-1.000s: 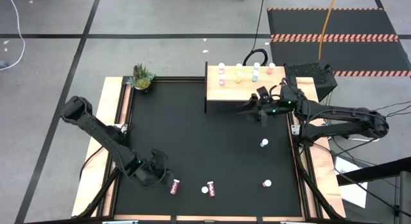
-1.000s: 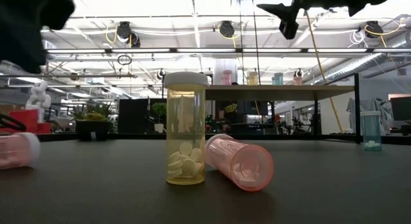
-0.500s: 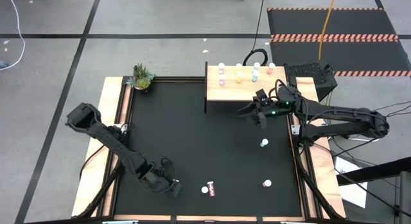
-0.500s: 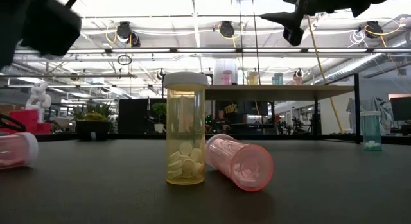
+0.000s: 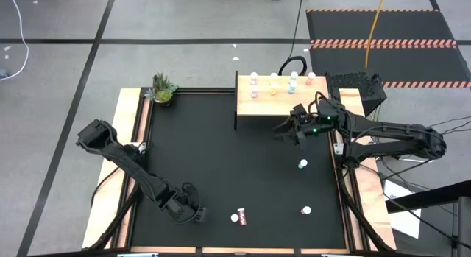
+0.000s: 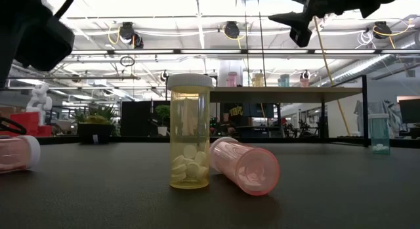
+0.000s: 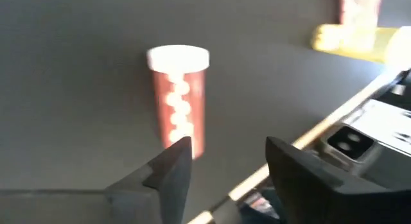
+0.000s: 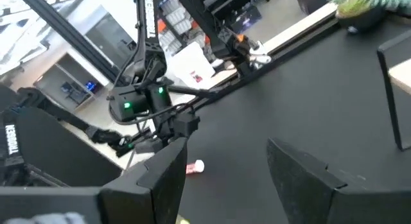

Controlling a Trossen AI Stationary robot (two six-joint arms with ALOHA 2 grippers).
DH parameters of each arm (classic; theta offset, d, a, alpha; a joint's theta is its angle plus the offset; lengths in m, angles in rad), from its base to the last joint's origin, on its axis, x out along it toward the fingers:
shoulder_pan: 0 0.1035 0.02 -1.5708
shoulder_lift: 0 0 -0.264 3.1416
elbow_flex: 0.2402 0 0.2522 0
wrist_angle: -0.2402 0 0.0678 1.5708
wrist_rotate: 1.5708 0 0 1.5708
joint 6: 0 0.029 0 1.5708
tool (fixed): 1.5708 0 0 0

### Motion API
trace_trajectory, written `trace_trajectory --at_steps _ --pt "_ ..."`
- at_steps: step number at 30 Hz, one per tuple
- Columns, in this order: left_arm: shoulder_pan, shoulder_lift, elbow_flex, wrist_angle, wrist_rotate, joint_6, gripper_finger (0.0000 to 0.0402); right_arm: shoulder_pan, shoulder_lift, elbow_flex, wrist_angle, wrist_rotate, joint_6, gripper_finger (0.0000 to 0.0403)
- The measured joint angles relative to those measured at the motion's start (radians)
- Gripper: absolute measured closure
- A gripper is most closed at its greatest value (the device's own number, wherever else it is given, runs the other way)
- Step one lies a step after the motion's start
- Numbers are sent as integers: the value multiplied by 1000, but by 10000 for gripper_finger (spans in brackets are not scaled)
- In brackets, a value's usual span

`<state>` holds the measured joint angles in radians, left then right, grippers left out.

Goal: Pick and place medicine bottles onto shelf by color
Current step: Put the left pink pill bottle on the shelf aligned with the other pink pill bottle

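Black table point(image 6: 328, 203): white-capped yellow bottle point(image 6: 189, 132) upright

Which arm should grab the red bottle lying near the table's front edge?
Left. The left end effector hangs open right beside the red bottle; the right end effector waits near the shelf.

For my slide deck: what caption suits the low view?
Upright yellow medicine bottle with white cap beside a toppled pink medicine bottle on the black table.
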<state>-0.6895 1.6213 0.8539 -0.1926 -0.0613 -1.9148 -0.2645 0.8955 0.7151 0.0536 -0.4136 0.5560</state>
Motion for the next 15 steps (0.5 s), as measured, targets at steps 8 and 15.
trace_trajectory --at_steps 8,15 --pt "-1 59 1 16 43 -6 245 -31 0 0 -47 -63 -45 195" --pt "1 91 1 47 31 -1 248 -68 0 0 -47 -89 -72 195"
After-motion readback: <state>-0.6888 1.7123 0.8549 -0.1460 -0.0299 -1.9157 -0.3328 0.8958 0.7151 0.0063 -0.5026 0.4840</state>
